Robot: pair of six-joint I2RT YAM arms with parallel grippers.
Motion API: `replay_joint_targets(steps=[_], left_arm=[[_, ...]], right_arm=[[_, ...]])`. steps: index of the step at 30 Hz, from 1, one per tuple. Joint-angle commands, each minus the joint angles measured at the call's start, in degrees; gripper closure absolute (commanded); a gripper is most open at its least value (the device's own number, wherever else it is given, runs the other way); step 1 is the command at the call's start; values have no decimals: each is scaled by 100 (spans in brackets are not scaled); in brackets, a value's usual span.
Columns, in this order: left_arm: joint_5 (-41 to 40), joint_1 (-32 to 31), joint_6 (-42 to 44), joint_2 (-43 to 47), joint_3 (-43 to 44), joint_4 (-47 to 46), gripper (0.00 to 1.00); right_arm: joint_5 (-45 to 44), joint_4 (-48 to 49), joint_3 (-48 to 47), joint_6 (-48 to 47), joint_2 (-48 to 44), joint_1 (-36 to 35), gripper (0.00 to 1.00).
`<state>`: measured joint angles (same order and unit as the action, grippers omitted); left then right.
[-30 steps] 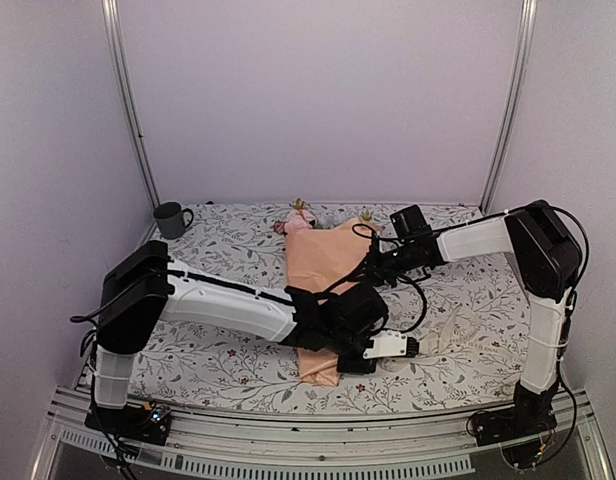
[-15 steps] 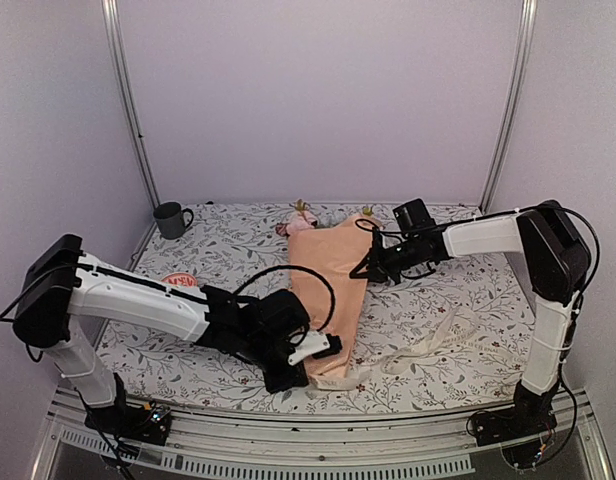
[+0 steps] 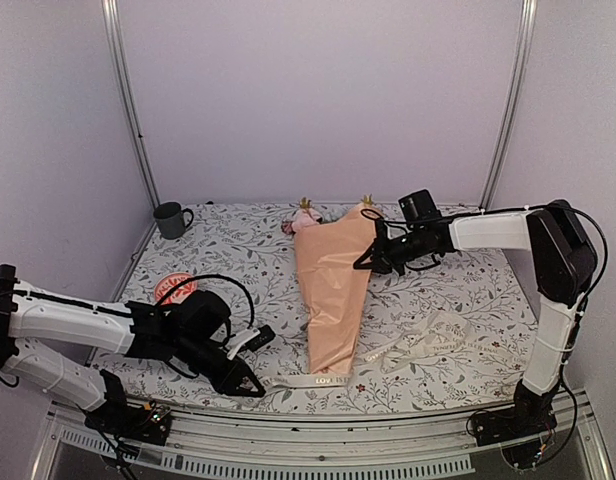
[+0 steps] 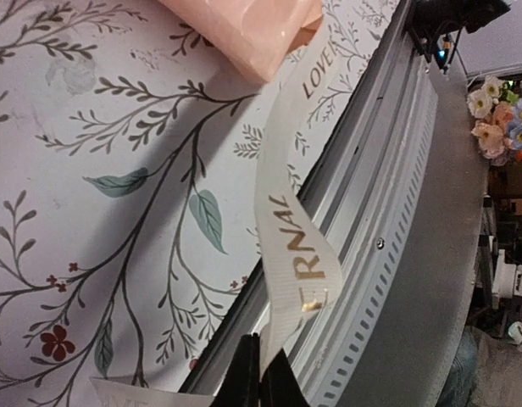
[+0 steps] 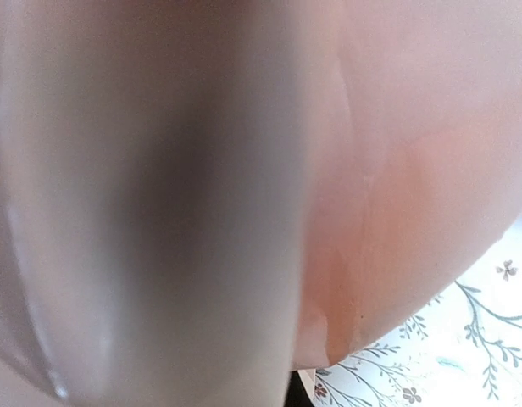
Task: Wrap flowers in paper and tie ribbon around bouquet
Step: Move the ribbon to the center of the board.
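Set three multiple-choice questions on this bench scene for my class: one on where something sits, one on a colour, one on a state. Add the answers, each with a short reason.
1. Where does the dark mug stand on the table?
A. far left corner
B. dead centre
C. near right edge

2. What colour is the paper wrapped round the flowers?
A. blue
B. green
C. peach-orange

3. What are the left arm's jaws doing?
A. standing open, holding nothing
B. pinched shut on the ribbon
C. gripping a flower stem

Answers:
1 A: the top view shows the mug at the back left, by the frame post.
2 C: the cone is peach-orange in every view.
3 B: the left wrist view shows the ribbon clamped between the closed tips.
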<state>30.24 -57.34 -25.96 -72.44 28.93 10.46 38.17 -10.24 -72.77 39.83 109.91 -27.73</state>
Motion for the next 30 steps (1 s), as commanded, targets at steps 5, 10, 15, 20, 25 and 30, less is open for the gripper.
replay_joint_targets(steps=[5,10,15,20,25,30], left_arm=[[140,42,-158,-534,-145,-427,100],[-532,933,16,-1121,129,-344,100],[-1953,2193,209,-1272,1076,-102,100],[-3396,2257,618,-640,2795,538,100],[-3804,2240,1353,-187,3773,356,100],[-3535,2042,1629,194,4135,296,100]], right_arm=[[493,258,-487,353,-40,109,100],[470,207,-203,285,-231,108,100],[422,186,245,154,-415,109,100],[367,-6,688,-126,-574,81,100],[310,2,994,-323,-504,-53,100],[466,66,857,-377,-153,-270,100]])
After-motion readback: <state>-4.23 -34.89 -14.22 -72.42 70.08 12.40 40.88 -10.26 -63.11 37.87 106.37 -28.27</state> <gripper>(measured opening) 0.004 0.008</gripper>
